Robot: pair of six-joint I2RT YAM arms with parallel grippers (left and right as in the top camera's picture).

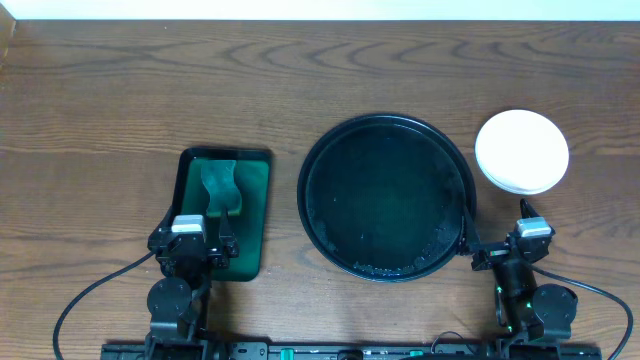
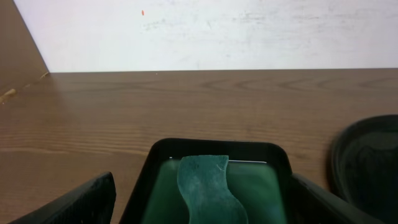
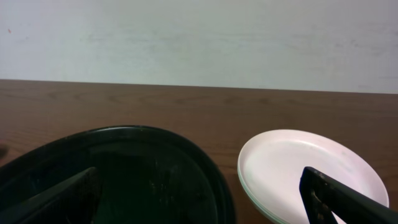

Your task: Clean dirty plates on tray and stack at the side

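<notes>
The black tray lies in the middle of the table with nothing on it; its dull inner surface shows faint specks. A stack of clean white plates sits on the wood just right of the tray, and layered rims show in the right wrist view. My right gripper hangs open near the table's front, one finger over the tray's right rim and the other finger over the plates' near edge. My left gripper is open over the near end of a green tray, holding nothing.
A small dark green rectangular tray sits left of the black tray, with a wavy teal scrubbing sponge lying in it. The black tray's edge shows at the right of the left wrist view. A white wall stands behind the table.
</notes>
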